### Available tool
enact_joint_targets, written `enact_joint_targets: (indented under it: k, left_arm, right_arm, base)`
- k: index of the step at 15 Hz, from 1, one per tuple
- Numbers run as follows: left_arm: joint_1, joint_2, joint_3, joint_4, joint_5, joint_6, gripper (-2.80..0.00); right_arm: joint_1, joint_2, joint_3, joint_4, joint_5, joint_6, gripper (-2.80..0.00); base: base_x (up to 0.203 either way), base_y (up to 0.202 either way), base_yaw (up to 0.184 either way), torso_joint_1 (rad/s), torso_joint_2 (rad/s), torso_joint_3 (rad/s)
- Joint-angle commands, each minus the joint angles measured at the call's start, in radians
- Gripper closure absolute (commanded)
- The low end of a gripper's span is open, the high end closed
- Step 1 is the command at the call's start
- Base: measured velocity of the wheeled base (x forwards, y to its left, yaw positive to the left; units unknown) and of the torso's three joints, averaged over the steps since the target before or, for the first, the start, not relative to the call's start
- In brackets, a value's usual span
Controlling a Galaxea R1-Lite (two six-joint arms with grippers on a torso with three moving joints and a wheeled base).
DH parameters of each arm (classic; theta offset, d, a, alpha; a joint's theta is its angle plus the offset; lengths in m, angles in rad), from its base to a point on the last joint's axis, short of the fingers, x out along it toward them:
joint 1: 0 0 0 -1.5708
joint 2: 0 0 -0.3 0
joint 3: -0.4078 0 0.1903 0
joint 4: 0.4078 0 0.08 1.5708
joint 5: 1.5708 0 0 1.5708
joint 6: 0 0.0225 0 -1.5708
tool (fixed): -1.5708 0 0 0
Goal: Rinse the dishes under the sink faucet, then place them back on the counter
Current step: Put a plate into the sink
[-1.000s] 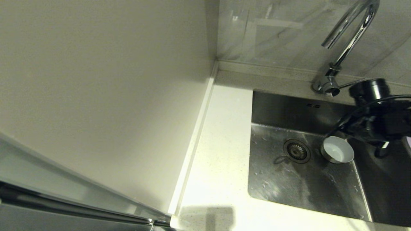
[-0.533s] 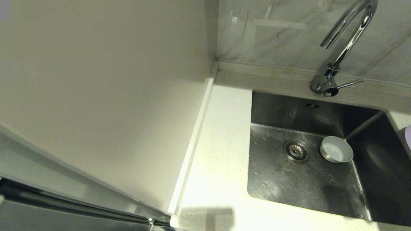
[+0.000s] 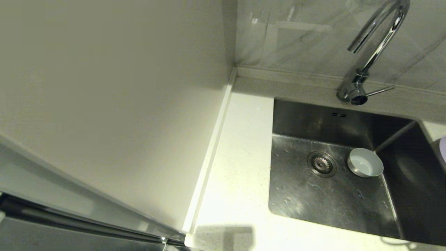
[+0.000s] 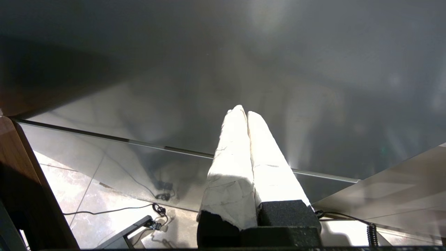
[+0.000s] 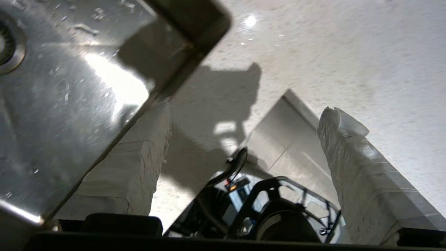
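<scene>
A small pale blue-white bowl (image 3: pixel 365 162) stands upright on the floor of the steel sink (image 3: pixel 313 202), just right of the drain strainer (image 3: pixel 321 164). The chrome faucet (image 3: pixel 378 38) arches over the basin's back edge, with no water running. A lavender sliver of the plate (image 3: pixel 443 146) shows at the right edge of the head view. My right gripper (image 5: pixel 249 118) is outside the head view. It hangs open and empty over the speckled counter (image 5: pixel 331 52), beside a corner of the sink (image 5: pixel 69 87). My left gripper (image 4: pixel 244 111) is shut and empty, parked facing a dark glossy cabinet front.
The white counter (image 3: pixel 240 157) runs along the sink's left side up to a raised back edge and a cream wall panel (image 3: pixel 104 104). The faucet's thin lever (image 3: pixel 380 91) points right. In the right wrist view the counter's front edge drops to the robot's base (image 5: pixel 264 209).
My right arm has pulled away from the bowl and out of the head view. The bowl stays where it was in the sink. The left arm has not moved.
</scene>
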Motion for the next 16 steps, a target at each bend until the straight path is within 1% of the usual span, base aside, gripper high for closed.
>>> enact_joint_targets:
  k: [1, 2, 4, 5, 6, 7, 8, 13, 15, 16]
  left_arm:
    - [0.000, 0.000, 0.003, 0.000, 0.000, 0.000, 0.00]
    - [0.000, 0.000, 0.003, -0.001, 0.000, 0.000, 0.00]
    - [0.000, 0.000, 0.003, 0.000, 0.000, 0.000, 0.00]
    - [0.000, 0.000, 0.003, 0.000, 0.000, 0.000, 0.00]
    - [0.000, 0.000, 0.003, 0.000, 0.000, 0.000, 0.00]
    - [0.000, 0.000, 0.003, -0.001, 0.000, 0.000, 0.00]
    - [0.000, 0.000, 0.003, -0.001, 0.000, 0.000, 0.00]
    - [0.000, 0.000, 0.003, 0.000, 0.000, 0.000, 0.00]
    - [0.000, 0.000, 0.003, 0.000, 0.000, 0.000, 0.00]
    - [0.000, 0.000, 0.003, 0.000, 0.000, 0.000, 0.00]
  right_arm:
    - [-0.011, 0.108, -0.056, -0.004, 0.092, -0.081, -2.80]
    - [-0.012, 0.129, -0.082, -0.007, 0.140, -0.185, -2.80]
    - [-0.028, 0.165, -0.120, -0.030, 0.214, -0.456, -2.80]
    - [-0.039, 0.188, -0.140, -0.072, 0.257, -0.592, -2.80]
    - [-0.050, 0.226, -0.158, -0.139, 0.293, -0.701, -2.80]
    - [-0.057, 0.264, -0.177, -0.204, 0.309, -0.775, -2.80]
    - [-0.062, 0.303, -0.200, -0.257, 0.316, -0.824, -2.80]
    - [-0.111, 0.509, -0.344, -0.439, 0.322, -0.978, -2.80]
    - [-0.120, 0.559, -0.355, -0.446, 0.324, -0.991, -2.80]
    - [-0.121, 0.574, -0.350, -0.425, 0.326, -0.989, -2.80]
  base:
    - [0.000, 0.000, 0.000, 0.000, 0.00, 0.000]
    - [0.000, 0.000, 0.000, 0.000, 0.00, 0.000]
    - [0.000, 0.000, 0.000, 0.000, 0.00, 0.000]
    - [0.000, 0.000, 0.000, 0.000, 0.00, 0.000]
    - [0.000, 0.000, 0.000, 0.000, 0.00, 0.000]
    - [0.000, 0.000, 0.000, 0.000, 0.00, 0.000]
    - [0.000, 0.000, 0.000, 0.000, 0.00, 0.000]
    - [0.000, 0.000, 0.000, 0.000, 0.00, 0.000]
    - [0.000, 0.000, 0.000, 0.000, 0.00, 0.000]
    - [0.000, 0.000, 0.000, 0.000, 0.00, 0.000]
